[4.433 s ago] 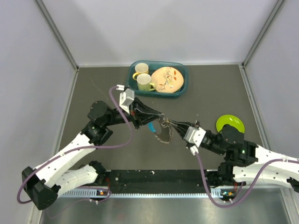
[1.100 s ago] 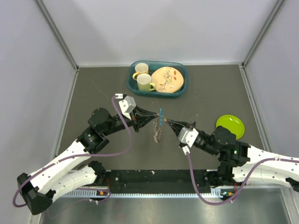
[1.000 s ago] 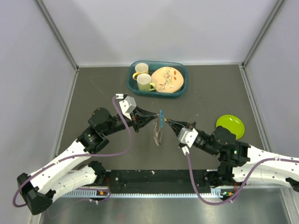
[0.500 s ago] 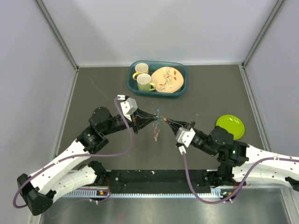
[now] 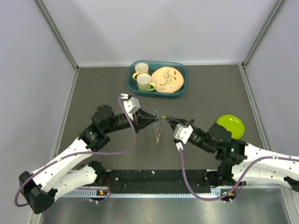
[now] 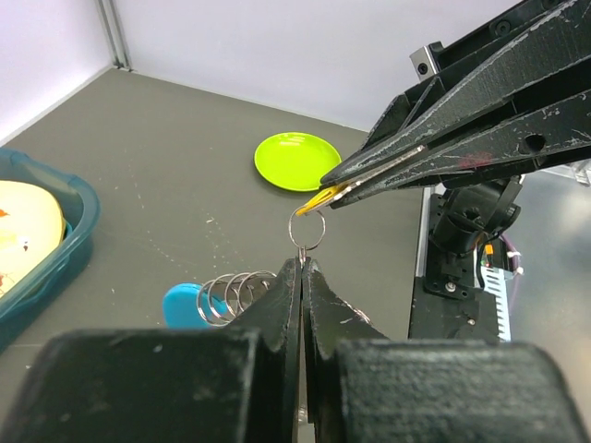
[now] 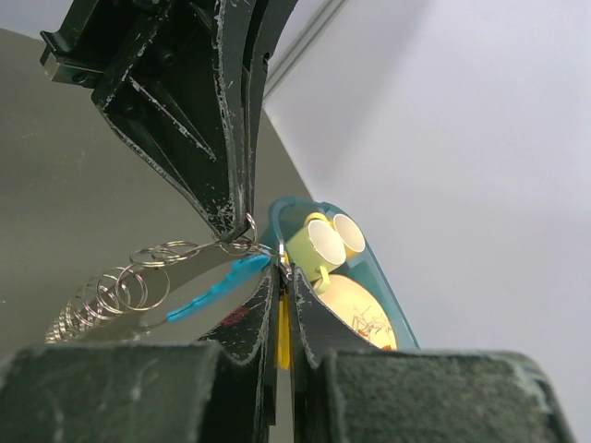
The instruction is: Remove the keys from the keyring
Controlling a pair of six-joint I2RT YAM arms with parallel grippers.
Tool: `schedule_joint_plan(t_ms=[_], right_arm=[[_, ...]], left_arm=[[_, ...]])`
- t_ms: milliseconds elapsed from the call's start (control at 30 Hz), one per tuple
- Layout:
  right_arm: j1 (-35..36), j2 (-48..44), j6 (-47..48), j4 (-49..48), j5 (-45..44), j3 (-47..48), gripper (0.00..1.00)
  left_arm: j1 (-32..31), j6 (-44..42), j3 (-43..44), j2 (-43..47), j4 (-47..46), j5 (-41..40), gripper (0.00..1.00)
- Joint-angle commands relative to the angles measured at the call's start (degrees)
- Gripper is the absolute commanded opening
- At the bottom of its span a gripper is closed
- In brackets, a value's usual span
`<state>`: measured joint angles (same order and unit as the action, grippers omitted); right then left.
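The left pincer (image 5: 152, 117) and right pincer (image 5: 167, 119) meet tip to tip, keys (image 5: 158, 132) dangling between them.

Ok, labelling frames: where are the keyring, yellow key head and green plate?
keyring (image 6: 295, 227): left wrist view, loop's left wire.
yellow key head (image 6: 320, 197): left wrist view, exposed tip.
green plate (image 6: 297, 161): left wrist view, bare centre.

The keys (image 6: 185, 305) have blue and yellow heads; the ring (image 6: 309, 231) is silvery. Lime-green plate (image 5: 230, 123), teal tub (image 5: 131, 80), pale yellow mugs (image 5: 145, 82), dark grey table (image 5: 210, 93).
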<state>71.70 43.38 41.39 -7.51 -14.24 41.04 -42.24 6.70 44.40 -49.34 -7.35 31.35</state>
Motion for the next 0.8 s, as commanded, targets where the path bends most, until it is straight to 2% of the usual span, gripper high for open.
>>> schedule_joint_plan(t_ms=[0, 200, 500, 633, 767], right_arm=[[-2.09, -0.84, 1.94, -5.5, -2.11, 5.01, 0.0], [-3.06, 0.31, 5.98, -1.29, 2.54, 8.18, 0.0], [-3.59, -1.19, 13.72, 3.19, 15.89, 8.44, 0.0], [-3.59, -0.84, 14.6, 4.43, 18.37, 8.97, 0.0], [-3.59, -0.66, 15.21, 6.01, 19.86, 10.38, 0.0]], left_arm=[[0.58, 0.51, 2.18, -0.75, 0.59, 4.06, 0.0], [0.58, 2.17, 2.27, -3.3, -1.16, 9.59, 0.0], [0.67, 10.43, -0.72, -5.94, -12.41, 17.86, 0.0], [0.67, 14.56, -1.69, -6.99, -20.4, 20.94, 0.0], [0.58, 16.5, -2.21, -7.52, -22.79, 22.96, 0.0]])
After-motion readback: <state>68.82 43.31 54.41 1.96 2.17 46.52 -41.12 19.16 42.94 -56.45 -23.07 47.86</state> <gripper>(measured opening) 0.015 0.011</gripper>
